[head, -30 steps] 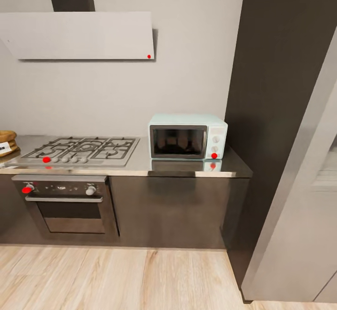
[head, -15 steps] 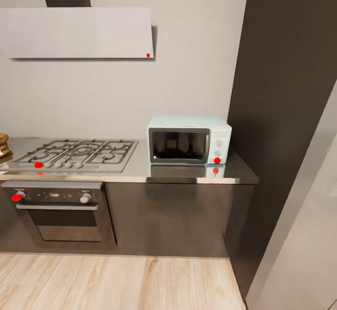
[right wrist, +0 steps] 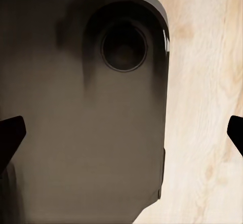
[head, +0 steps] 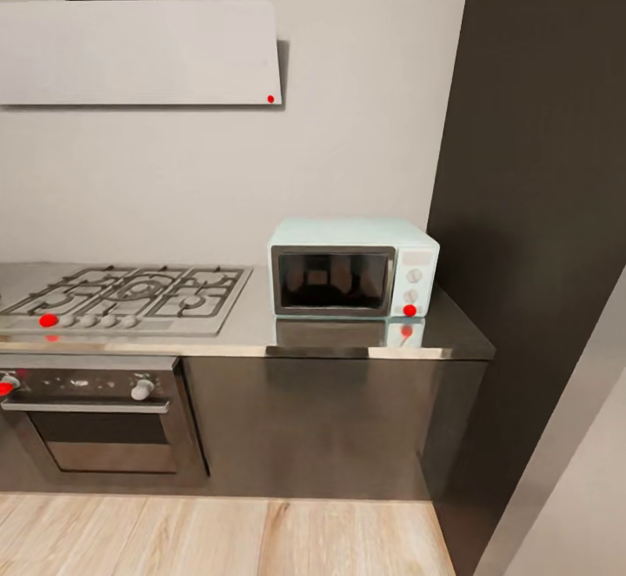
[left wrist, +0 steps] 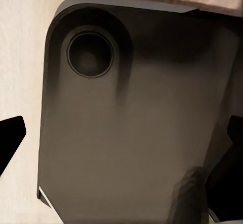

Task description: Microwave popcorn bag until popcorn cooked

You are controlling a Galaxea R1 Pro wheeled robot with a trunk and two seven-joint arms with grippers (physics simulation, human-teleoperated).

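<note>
The boxy mint-blue microwave (head: 353, 268), dark glass door closed, stands on the glossy grey countertop (head: 330, 338); bare worktop lies between it and the grated steel hob (head: 122, 298) to its left. Both wrist views show black fingertips (left wrist: 11, 138) (right wrist: 10, 135) spread wide, gripping nothing, over a dark rounded robot base (left wrist: 131, 122) and pale wood floor (right wrist: 202, 107).

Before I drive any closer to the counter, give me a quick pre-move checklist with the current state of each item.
1. Microwave in sight on the countertop: ok.
2. Microwave door shut, must be opened before loading: not ok.
3. Popcorn bag located: not ok.
4. Left gripper open, holding nothing: ok.
5. Right gripper open, holding nothing: ok.
6. Floor ahead of the cabinets free of obstacles: ok.
</note>
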